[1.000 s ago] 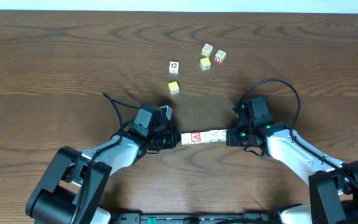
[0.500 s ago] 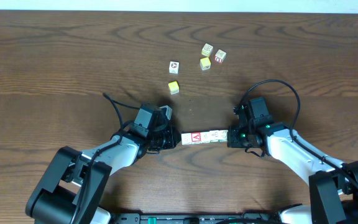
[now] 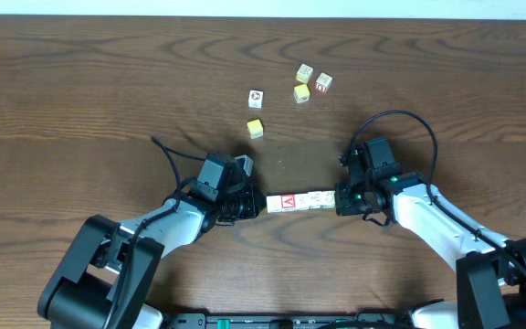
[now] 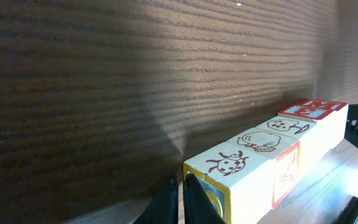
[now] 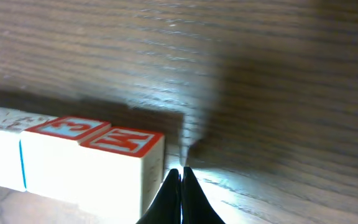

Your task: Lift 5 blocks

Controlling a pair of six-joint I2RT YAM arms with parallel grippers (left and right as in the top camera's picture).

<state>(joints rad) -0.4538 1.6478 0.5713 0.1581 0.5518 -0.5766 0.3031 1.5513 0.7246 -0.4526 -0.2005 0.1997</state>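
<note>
The left gripper (image 3: 252, 205) has its jaws pinched fully together with nothing between them, its tip pushed against the left end of the row of blocks (image 3: 299, 200) between the arms. The right gripper (image 3: 340, 199), equally closed, meets the right end. Since a second ago the row has stayed put, and only the right arm (image 3: 427, 215) has shifted slightly. The wrist views alone show faces: a ladybug block (image 4: 229, 167) at the left tip, a red-lettered block (image 5: 126, 140) at the right.

- Overhead: looks straight down on the table (image 3: 80, 73) from well above, wide view.
- Left wrist: low and close, facing along the block row (image 4: 261, 142) from one end.
- Right wrist: low, close, at the opposite end; all views share the row.
</note>
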